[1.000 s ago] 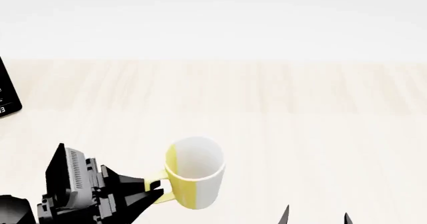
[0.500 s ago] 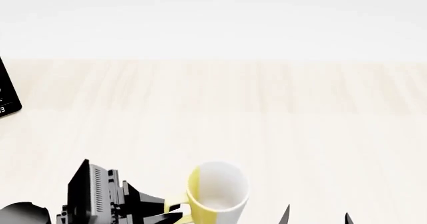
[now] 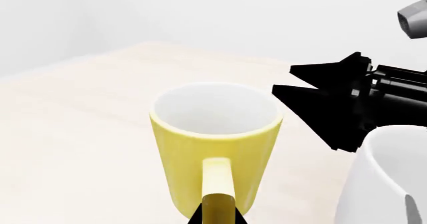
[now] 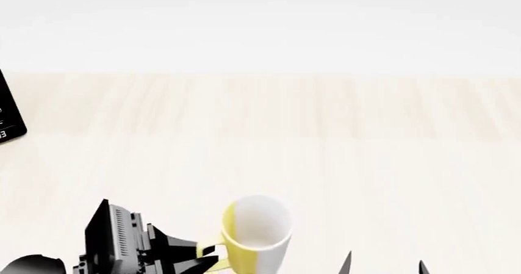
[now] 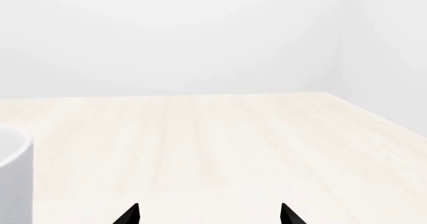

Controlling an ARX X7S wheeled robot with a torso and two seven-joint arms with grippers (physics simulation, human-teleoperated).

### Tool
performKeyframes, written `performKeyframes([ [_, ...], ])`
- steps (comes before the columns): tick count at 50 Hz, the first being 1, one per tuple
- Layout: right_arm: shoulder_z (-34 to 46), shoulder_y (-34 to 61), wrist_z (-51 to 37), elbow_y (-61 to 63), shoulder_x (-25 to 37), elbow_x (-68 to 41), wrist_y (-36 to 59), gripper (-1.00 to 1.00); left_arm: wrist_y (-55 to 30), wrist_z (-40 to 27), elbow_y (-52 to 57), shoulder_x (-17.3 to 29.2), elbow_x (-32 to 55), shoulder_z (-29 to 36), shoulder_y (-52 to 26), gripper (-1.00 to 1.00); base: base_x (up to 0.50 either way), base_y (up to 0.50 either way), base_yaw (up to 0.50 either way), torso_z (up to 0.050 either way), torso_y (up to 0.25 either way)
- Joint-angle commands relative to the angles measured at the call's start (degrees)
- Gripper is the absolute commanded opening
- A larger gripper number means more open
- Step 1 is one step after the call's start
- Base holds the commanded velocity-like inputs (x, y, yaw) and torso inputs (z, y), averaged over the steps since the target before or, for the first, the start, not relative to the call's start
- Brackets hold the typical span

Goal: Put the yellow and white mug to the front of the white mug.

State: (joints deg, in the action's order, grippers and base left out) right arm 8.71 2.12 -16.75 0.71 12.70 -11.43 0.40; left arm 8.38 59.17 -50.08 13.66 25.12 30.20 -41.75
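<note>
The yellow and white mug point(image 4: 256, 234) stands upright near the bottom edge of the head view. My left gripper point(image 4: 201, 257) is shut on its yellow handle point(image 3: 217, 181), a black finger pressed on each side. In the left wrist view the mug's yellow side point(image 3: 213, 149) faces the camera, and the white mug point(image 3: 387, 184) stands close beside it, cut off by the frame. The white mug's rim point(image 5: 13, 149) also shows in the right wrist view; the head view does not show it. My right gripper point(image 4: 382, 265) is open with nothing between its fingers, just beyond the white mug point(image 3: 287, 80).
The pale wooden table point(image 4: 326, 133) stretches far ahead to a white wall. A black flat device point(image 4: 8, 112) lies at the table's left edge. In the right wrist view the table's right edge point(image 5: 380, 116) runs along a white wall.
My left gripper has carried the yellow and white mug toward the near edge of the table and a little to the right. The right gripper has stayed put.
</note>
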Motion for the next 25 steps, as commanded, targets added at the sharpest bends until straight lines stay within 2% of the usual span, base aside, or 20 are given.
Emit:
performKeyframes([
  [1, 0.4, 0.1, -0.1, -0.1, 0.2, -0.2, -0.1, 1.00, 7.7, 2.8, -14.1, -3.6, -0.1, -1.3, -3.3, -1.00, 0.00, 0.00, 0.00, 0.000, 0.000],
  [10, 0.8, 0.3, -0.2, -0.5, 0.3, -0.3, -0.2, 1.00, 13.6, 4.9, -24.3, -6.2, -1.3, -1.3, -5.5, -1.00, 0.00, 0.00, 0.00, 0.000, 0.001],
  [25, 1.1, 0.4, -0.5, -0.8, 0.5, -0.5, -0.4, 1.00, 13.5, 4.8, -24.8, -6.8, -5.1, -3.0, -3.9, -1.00, 0.00, 0.00, 0.00, 0.000, 0.000],
])
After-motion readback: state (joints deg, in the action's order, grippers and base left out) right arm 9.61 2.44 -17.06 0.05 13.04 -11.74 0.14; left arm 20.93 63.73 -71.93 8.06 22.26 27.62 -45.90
